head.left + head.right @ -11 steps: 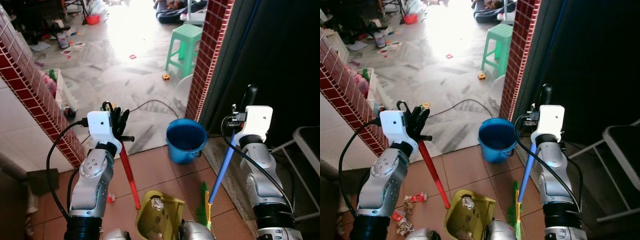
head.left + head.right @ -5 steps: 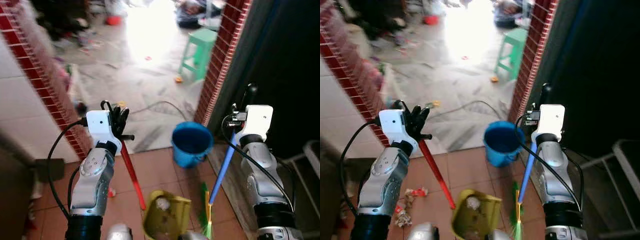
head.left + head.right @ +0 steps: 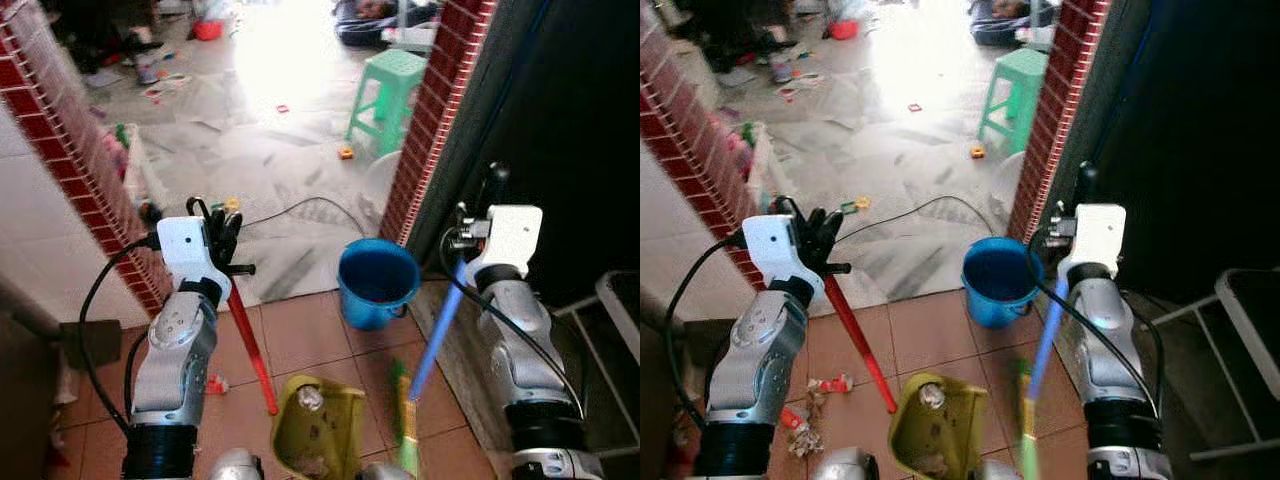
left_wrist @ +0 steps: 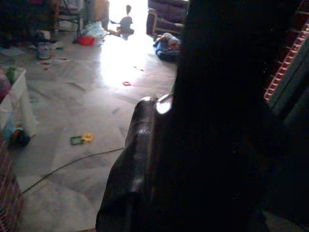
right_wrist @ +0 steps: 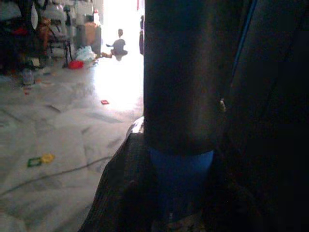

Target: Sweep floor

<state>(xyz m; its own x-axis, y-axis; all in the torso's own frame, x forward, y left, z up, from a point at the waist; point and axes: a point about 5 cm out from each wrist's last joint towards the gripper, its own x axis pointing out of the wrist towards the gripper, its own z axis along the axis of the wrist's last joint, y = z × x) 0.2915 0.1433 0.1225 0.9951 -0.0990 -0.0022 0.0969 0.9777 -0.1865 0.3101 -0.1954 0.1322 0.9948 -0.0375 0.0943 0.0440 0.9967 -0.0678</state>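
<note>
- Black fingers of my left gripper (image 3: 222,222) are closed round the top of the red dustpan handle (image 3: 251,340), which slants down from the gripper to the yellow-green dustpan (image 3: 318,420) on the terracotta tiles below, between my two arms.
- My right gripper (image 3: 478,228) is clamped on the blue broom handle (image 3: 436,335); the green bristles (image 3: 403,420) sit at its foot, just beside the dustpan.
- Since a second ago my arms have kept the same hold, while my head view swung and settled; the broom's lower end now reads blurred, so I judge it is swinging.
- Crumpled scraps already lie in the dustpan, so I judge part of the sweeping is done.
- More litter (image 3: 810,425) lies on the tiles below my left arm, still to be gathered.
- Ahead of both grippers, between them, stands a blue bucket (image 3: 377,281); beyond it a black cable (image 3: 300,205) crosses the marble floor, and a green plastic stool (image 3: 385,85) stands further off.
- No brand, label or writing is readable anywhere.
</note>
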